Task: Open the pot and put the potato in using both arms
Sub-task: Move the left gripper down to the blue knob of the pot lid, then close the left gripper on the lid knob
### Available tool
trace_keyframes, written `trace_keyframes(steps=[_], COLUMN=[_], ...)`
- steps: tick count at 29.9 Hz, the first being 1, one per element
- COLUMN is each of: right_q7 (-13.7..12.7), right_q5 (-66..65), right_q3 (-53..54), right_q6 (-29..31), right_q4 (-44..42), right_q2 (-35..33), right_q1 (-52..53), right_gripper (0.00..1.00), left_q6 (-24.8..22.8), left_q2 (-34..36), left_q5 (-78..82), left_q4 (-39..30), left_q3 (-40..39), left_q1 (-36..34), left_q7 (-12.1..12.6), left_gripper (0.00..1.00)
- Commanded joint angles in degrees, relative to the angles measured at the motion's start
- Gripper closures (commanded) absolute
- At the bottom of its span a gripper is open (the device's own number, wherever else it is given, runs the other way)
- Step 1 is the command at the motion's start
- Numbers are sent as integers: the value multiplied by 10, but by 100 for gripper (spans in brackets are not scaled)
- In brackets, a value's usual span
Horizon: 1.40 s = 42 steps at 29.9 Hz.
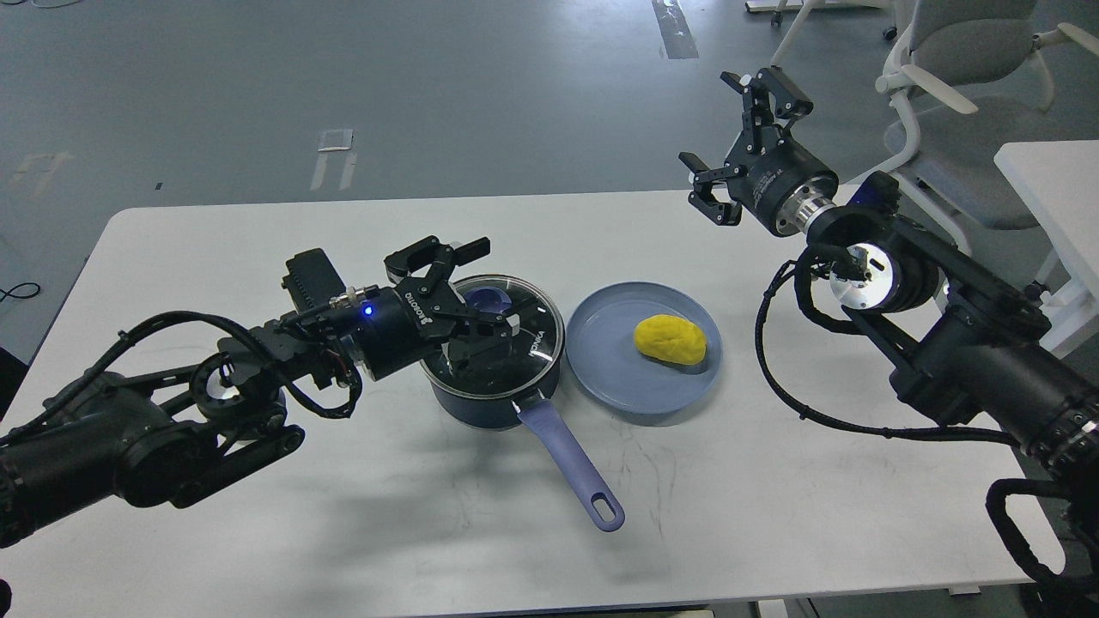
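A dark blue pot (481, 403) with a long purple handle (571, 463) stands mid-table, covered by a glass lid (532, 330) with a blue knob (488, 300). A yellow potato (670, 338) lies on a blue plate (618, 378) just right of the pot. My left gripper (485, 287) is open, low over the lid, its fingers on either side of the knob. My right gripper (743, 142) is open and empty, high above the table's far right edge.
A white table (773, 481) holds everything. Office chairs (953, 86) and a second white table (1052, 189) stand at the right, behind my right arm. Grey floor lies beyond the far edge.
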Motion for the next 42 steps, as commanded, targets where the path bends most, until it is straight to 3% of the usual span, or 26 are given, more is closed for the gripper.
trace_keyframes(steps=[1,9,16,27,42], right_q7=[0,0,0,0,0], right_q5=[0,0,0,0,0], right_q3=[0,0,0,0,-1], right_q6=[0,0,-1,-3,-1], right_q4=[-1,-1,-2,-2,-2], right_q2=[-2,-4,-8,-9,-17], right_q1=[-2,-9,-15,-18,-25], right_gripper=[0,0,0,0,0], left_q6=[0,0,0,0,0], left_q2=[-4,-10,-17,-46,-49], left_q5=[3,3,3,3,2], left_q4=[9,46,48,87,90], left_q3=[1,1,5,14,14], left_q1=[7,7,7,7,4], left_q7=[-2,-3,-18,-18,-18], left_gripper=[2,2,3,9,9])
